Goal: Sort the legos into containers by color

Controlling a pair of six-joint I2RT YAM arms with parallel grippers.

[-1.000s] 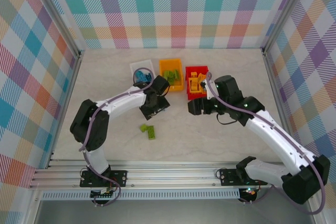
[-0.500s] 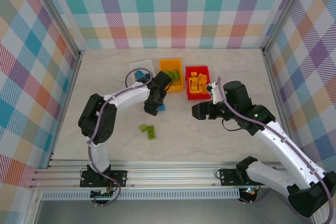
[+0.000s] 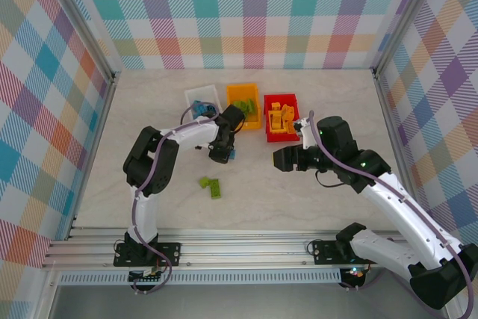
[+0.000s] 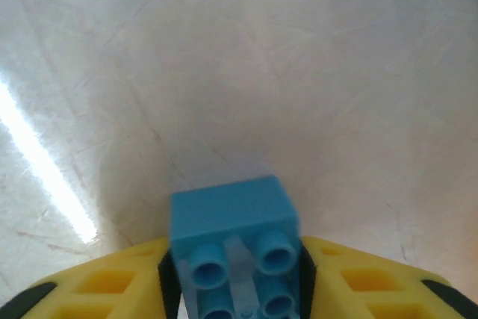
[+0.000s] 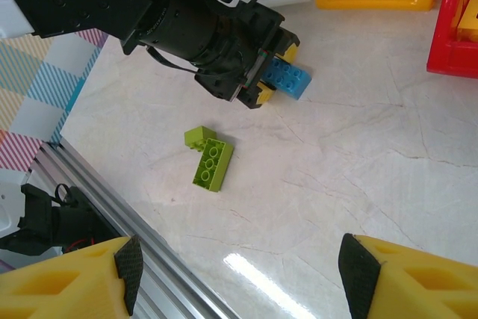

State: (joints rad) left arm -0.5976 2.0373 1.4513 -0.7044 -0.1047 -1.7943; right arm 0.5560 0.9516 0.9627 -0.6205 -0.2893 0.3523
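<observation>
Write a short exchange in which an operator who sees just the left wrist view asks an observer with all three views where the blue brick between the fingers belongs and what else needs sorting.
Operator: The left gripper is closed on the blue brick. Where is its bin?
Observer: The white bin, with blue bricks in it, stands just beyond the gripper and a little to its left, beside the orange bin.
Operator: Anything loose on the table?
Observer: Two green bricks lie close together, on the near side of your gripper.
</observation>
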